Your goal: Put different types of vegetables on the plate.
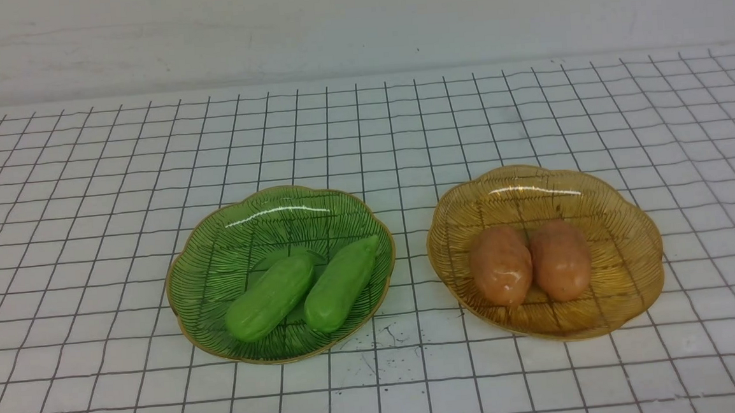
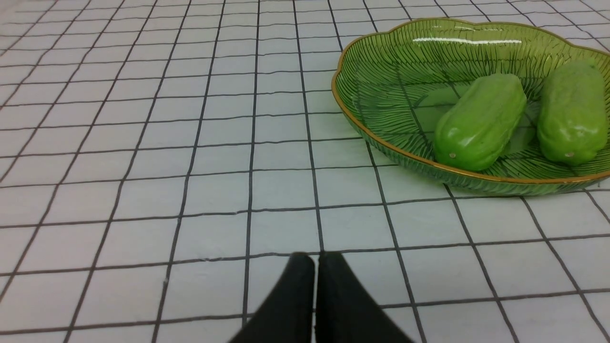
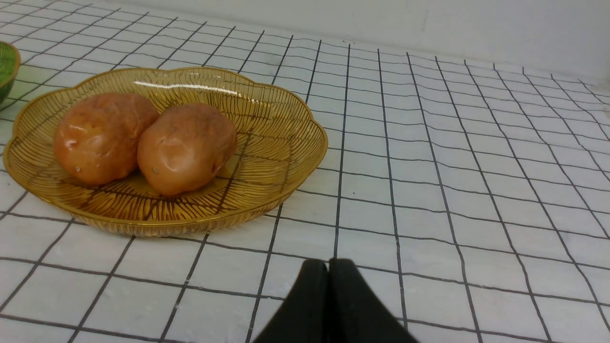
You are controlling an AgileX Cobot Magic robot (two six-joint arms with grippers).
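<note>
Gridded tablecloth (image 1: 85, 185) around both plates (image 1: 204, 255)

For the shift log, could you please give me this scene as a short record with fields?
surface: white tablecloth with a black grid
green plate: on the robot's left, holds two green vegetables side by side
amber plate: on the robot's right, holds two orange-brown vegetables, touching
left claw: shut, empty, short of the green plate
right claw: shut, empty, short of the amber plate
sorting: each plate holds one type only
</note>
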